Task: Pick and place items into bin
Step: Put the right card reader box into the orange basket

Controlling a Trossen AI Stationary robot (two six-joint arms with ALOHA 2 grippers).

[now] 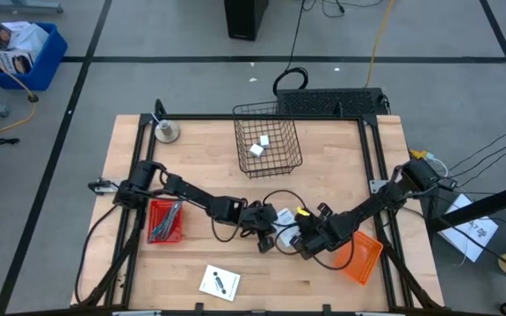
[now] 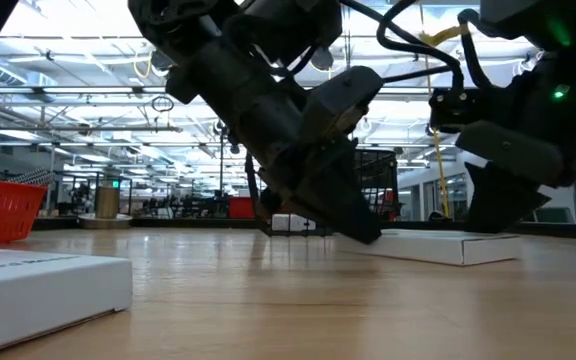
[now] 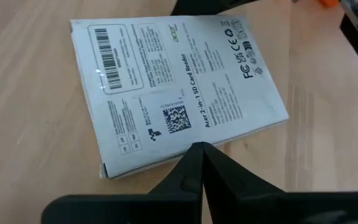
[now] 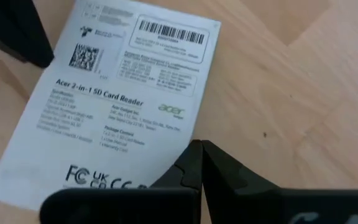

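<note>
we see both pincers clenched and empty, left gripper and right gripper each poised just above the white card box.

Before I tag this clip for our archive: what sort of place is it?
Probably a big industrial lab or warehouse floor. Behind the wooden table the low view shows a high ceiling with light strips; from above, taped lines cross a grey floor.
</note>
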